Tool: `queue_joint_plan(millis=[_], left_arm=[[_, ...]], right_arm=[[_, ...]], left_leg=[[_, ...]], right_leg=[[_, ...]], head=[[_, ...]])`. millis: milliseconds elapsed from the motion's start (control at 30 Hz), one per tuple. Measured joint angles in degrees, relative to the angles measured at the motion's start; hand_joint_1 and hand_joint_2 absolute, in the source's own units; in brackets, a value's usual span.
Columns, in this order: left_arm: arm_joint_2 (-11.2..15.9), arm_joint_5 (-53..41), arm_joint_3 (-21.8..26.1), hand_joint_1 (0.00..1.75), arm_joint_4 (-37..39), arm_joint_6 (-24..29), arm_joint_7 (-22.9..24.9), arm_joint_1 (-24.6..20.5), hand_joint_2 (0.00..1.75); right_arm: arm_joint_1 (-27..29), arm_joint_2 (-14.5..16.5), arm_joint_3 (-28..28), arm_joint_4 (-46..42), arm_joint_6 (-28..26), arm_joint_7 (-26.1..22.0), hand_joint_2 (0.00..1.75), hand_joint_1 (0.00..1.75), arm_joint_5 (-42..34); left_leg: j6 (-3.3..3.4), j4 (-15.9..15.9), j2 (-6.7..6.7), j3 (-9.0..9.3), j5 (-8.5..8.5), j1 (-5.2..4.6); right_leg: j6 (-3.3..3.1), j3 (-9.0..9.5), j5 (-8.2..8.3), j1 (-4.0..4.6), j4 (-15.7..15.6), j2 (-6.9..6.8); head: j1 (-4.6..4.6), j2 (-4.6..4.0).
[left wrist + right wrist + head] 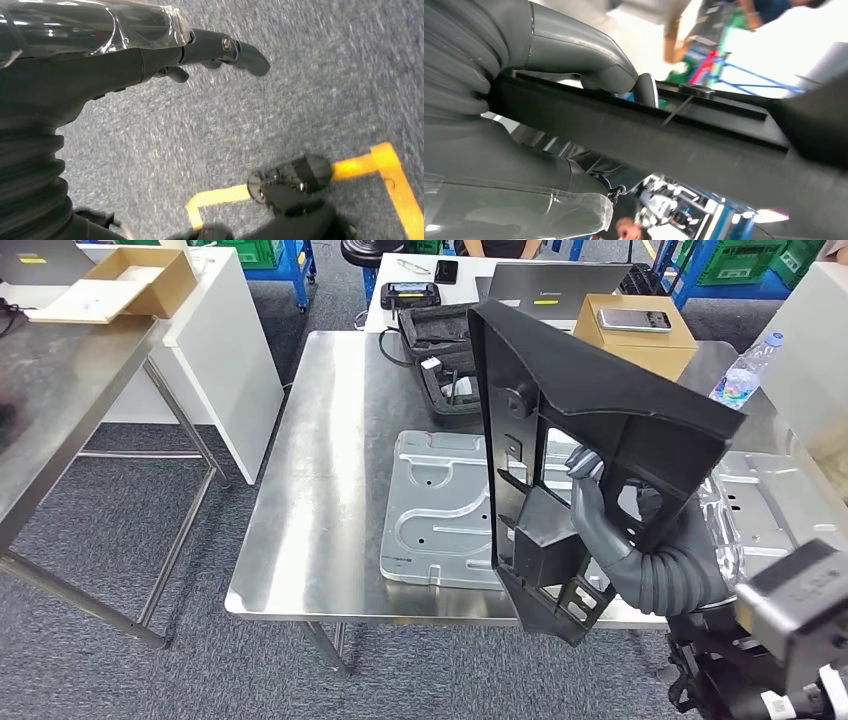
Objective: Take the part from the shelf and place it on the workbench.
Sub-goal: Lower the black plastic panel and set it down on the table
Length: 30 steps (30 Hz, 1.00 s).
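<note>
The head view takes in the whole part (590, 430), a black moulded panel with cut-outs, raised on edge above the steel surface (320, 490). The right wrist view adds the grip up close: the right hand (574, 100) is clamped on a bar of the part (684, 140), thumb on one side of it and palm on the other. The left wrist view looks down at grey carpet, where the left hand (210, 55) holds nothing, its fingers partly curled and apart. The part's long axis runs up and away from the right hand (610, 530), tilted, its broad face turned to the robot's left. The grey ribbed wrist reaches up from the lower right, behind the panel, fingers showing through an opening. Past the hand, a pressed metal sheet (440, 510) lies flat on the surface.
</note>
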Motion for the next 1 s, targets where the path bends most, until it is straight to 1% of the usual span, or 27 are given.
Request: queue_joint_plan(millis=[33,67,100,133,167,200,233,267,333,367,400,467,500,533,567,600,633,667,700,733,767,833,867,900,933,967,1000], left_arm=[[-0.2,0.1,0.0,0.0,0.0,-0.2,-0.1,0.1,1.75],[-0.3,0.3,0.0,0.0,0.0,-0.3,-0.2,0.1,1.75],[-0.4,0.4,0.0,0.0,0.0,-0.5,-0.3,0.1,1.75],[-0.5,0.5,0.0,0.0,0.0,-0.6,-0.3,0.1,1.75],[-0.6,0.6,0.0,0.0,0.0,-0.8,-0.4,0.1,1.75],[-0.6,0.6,0.0,0.0,0.0,-0.9,-0.4,0.1,1.75],[-0.6,0.6,0.0,0.0,0.0,-1.1,-0.3,0.2,1.75],[-0.6,0.6,0.0,0.0,0.0,-1.3,-0.2,0.2,1.75],[-0.6,0.5,0.0,0.0,0.0,-1.6,-0.2,0.4,1.75],[-0.6,0.5,0.0,0.0,0.0,-1.8,-0.2,0.4,1.75],[-0.6,0.4,0.0,0.0,0.0,-2.1,-0.4,0.4,1.75],[-0.7,0.3,0.0,0.0,0.0,-2.6,-0.6,0.2,1.75],[-0.7,0.2,0.0,0.0,0.0,-2.8,-0.7,0.0,1.75],[-0.7,0.1,-0.1,0.0,0.0,-3.0,-0.8,-0.2,1.75],[-0.7,-0.1,-0.1,0.0,0.0,-3.2,-0.8,-0.4,1.75],[-0.7,-0.2,-0.2,0.0,0.0,-3.3,-0.8,-0.5,1.75],[-0.7,-0.4,-0.3,0.0,0.0,-3.4,-0.8,-0.5,1.75],[-0.7,-0.6,-0.4,0.0,0.0,-3.5,-0.8,-0.6,1.75],[-0.6,-0.8,-0.4,0.0,0.0,-3.6,-0.7,-0.8,1.75],[-0.6,-1.0,-0.5,0.0,0.0,-3.7,-0.7,-0.9,1.75],[-0.6,-1.1,-0.5,0.0,0.0,-3.7,-0.6,-1.1,1.75],[-0.7,-1.3,-0.8,0.0,0.0,-3.8,-0.5,-1.2,1.75],[-0.7,-1.4,-0.9,0.0,0.0,-3.9,-0.5,-1.2,1.75],[-0.7,-1.4,-1.1,0.0,0.0,-4.0,-0.5,-1.3,1.75],[-0.8,-1.5,-1.2,0.0,0.0,-4.0,-0.5,-1.4,1.75],[-0.8,-1.6,-1.3,0.0,0.0,-4.1,-0.5,-1.5,1.75],[-0.9,-1.7,-1.4,0.0,0.0,-4.2,-0.5,-1.6,1.75]], right_arm=[[-0.7,-1.0,-0.2,-0.3,1.2,1.7,1.75,1.75,1.0],[-1.5,-2.2,-0.5,-0.5,2.5,3.4,1.75,1.75,2.1],[-2.4,-3.4,-0.8,-0.9,4.0,5.0,1.75,1.75,3.4],[-3.4,-4.7,-1.1,-1.2,5.7,6.7,1.75,1.75,4.9],[-4.5,-5.9,-1.4,-1.5,7.4,8.1,1.75,1.75,6.6],[-5.5,-7.2,-1.6,-1.7,9.0,9.5,1.75,1.75,8.2],[-6.4,-8.5,-2.0,-1.9,10.9,10.8,1.75,1.75,9.9],[-7.2,-9.8,-2.2,-2.0,12.7,11.8,1.75,1.75,11.5],[-9.0,-12.6,-3.0,-2.1,16.6,13.2,1.75,1.75,14.2],[-9.9,-14.1,-3.2,-2.2,18.5,13.5,1.75,1.75,15.6],[-10.8,-15.4,-3.5,-2.2,20.4,13.6,1.75,1.75,17.0],[-12.1,-18.4,-3.7,-2.3,24.2,13.8,1.75,1.75,20.8],[-12.6,-19.8,-3.7,-2.2,25.8,13.8,1.75,1.75,22.7],[-13.0,-21.2,-3.7,-2.2,27.3,13.8,1.75,1.75,24.8],[-13.3,-22.5,-3.7,-2.0,28.5,13.8,1.75,1.75,26.7],[-13.7,-23.8,-3.7,-1.8,29.5,13.7,1.75,1.75,28.6],[-14.0,-25.1,-3.7,-1.5,30.3,13.5,1.75,1.75,30.6],[-14.1,-26.3,-3.6,-1.0,30.9,13.2,1.75,1.75,32.6],[-14.1,-27.5,-3.6,-0.4,31.3,12.8,1.75,1.75,34.5],[-14.1,-28.4,-3.4,0.3,31.5,12.3,1.75,1.75,36.2],[-13.9,-29.3,-3.3,1.1,31.6,11.7,1.75,1.75,37.7],[-13.3,-30.8,-3.1,3.0,31.4,10.7,1.75,1.75,40.0],[-12.9,-31.5,-3.0,4.1,31.2,10.3,1.75,1.75,40.8],[-12.5,-31.9,-3.0,5.3,30.8,9.9,1.75,1.75,41.5],[-11.9,-32.2,-3.0,6.6,30.3,9.6,1.75,1.75,42.0],[-11.3,-32.4,-2.9,7.9,29.9,9.1,1.75,1.75,42.6],[-10.6,-32.5,-2.7,9.2,29.4,8.7,1.75,1.75,43.0]], left_leg=[[0.04,0.0,-0.01,0.06,-0.08,0.07],[0.01,0.1,-0.04,0.21,-0.2,0.2],[-0.12,0.2,-0.09,0.4,-0.41,0.37],[-0.4,0.4,-0.17,0.56,-0.68,0.42],[-0.72,0.8,-0.27,0.57,-1.02,0.36],[-1.03,1.0,-0.35,0.48,-1.27,0.19],[-1.26,1.1,-0.4,0.32,-1.41,-0.04],[-1.37,1.2,-0.42,0.18,-1.47,-0.14],[-1.61,1.6,-0.38,-0.01,-1.89,0.06],[-1.77,3.0,-0.35,-0.51,-2.79,0.21],[-1.97,5.1,-0.33,-1.41,-4.09,0.33],[-2.19,13.3,-0.28,-5.14,-7.91,0.37],[-2.14,17.0,-0.28,-6.94,-9.2,0.34],[-1.96,19.5,-0.28,-8.17,-9.73,0.28],[-1.63,19.0,-0.29,-7.98,-8.88,0.15],[-1.18,16.1,-0.3,-6.65,-7.04,-0.07],[-0.57,11.7,-0.33,-4.61,-4.7,-0.37],[0.09,7.4,-0.34,-2.59,-2.89,-0.71],[0.54,4.1,-0.35,-1.15,-1.73,-0.98],[0.82,2.2,-0.37,-0.45,-1.29,-1.2],[0.9,1.7,-0.37,-0.3,-1.43,-1.32],[0.83,0.9,-0.39,-0.06,-1.08,-1.17],[0.88,0.5,-0.38,0.18,-0.83,-0.98],[0.94,0.2,-0.37,0.41,-0.59,-0.79],[1.0,0.0,-0.36,0.54,-0.47,-0.69],[1.07,0.0,-0.35,0.55,-0.44,-0.68],[1.09,0.0,-0.34,0.54,-0.44,-0.69]], right_leg=[[0.13,-0.9,0.1,-0.08,1.5,0.0],[0.28,-0.53,1.38,-0.2,0.4,-0.01],[0.53,0.94,3.46,-0.42,-2.8,-0.05],[0.92,3.01,5.65,-0.76,-7.2,-0.15],[1.19,4.89,7.17,-1.0,-11.2,-0.15],[1.21,6.05,7.98,-1.21,-13.9,-0.14],[1.05,6.5,8.12,-1.3,-15.2,-0.1],[0.66,6.45,7.94,-1.21,-15.3,0.02],[-0.11,6.33,7.96,-1.16,-15.2,0.02],[-0.45,6.39,7.96,-1.13,-15.3,0.0],[-0.73,6.47,7.97,-1.11,-15.3,-0.03],[-1.05,6.52,7.87,-0.85,-15.3,-0.12],[-1.13,6.55,7.81,-0.67,-15.3,-0.16],[-1.22,6.59,7.75,-0.48,-15.3,-0.19],[-1.31,6.71,7.69,-0.31,-15.3,-0.17],[-1.38,6.9,7.62,-0.16,-15.3,-0.12],[-1.44,7.12,7.54,-0.06,-15.3,-0.06],[-1.44,7.26,7.46,0.06,-15.3,-0.02],[-1.37,7.26,7.44,0.08,-15.3,0.01],[-1.22,7.18,7.46,0.04,-15.4,0.01],[-0.99,7.06,7.53,-0.03,-15.4,0.02],[-0.45,7.07,7.54,-0.12,-15.5,0.0],[-0.18,6.86,7.02,-0.1,-14.9,-0.03],[0.07,6.11,5.88,-0.07,-13.1,-0.06],[0.31,4.68,4.19,-0.15,-9.9,-0.09],[0.57,2.78,2.3,-0.16,-5.9,-0.09],[0.79,0.86,0.82,-0.19,-2.0,-0.09]], head=[[0.01,0.0],[0.01,0.0],[0.01,0.0],[0.06,0.0],[0.16,0.0],[0.22,0.0],[0.23,0.0],[0.18,-0.01],[0.01,-0.01],[-0.04,-0.01],[-0.09,0.0],[-0.2,0.0],[-0.22,0.0],[-0.24,0.0],[-0.24,0.0],[-0.24,0.0],[-0.24,0.0],[-0.23,-0.01],[-0.26,-0.01],[-0.27,-0.01],[-0.32,-0.01],[-0.37,0.0],[-0.37,0.0],[-0.32,0.0],[-0.26,0.0],[-0.22,0.0],[-0.2,0.0]])
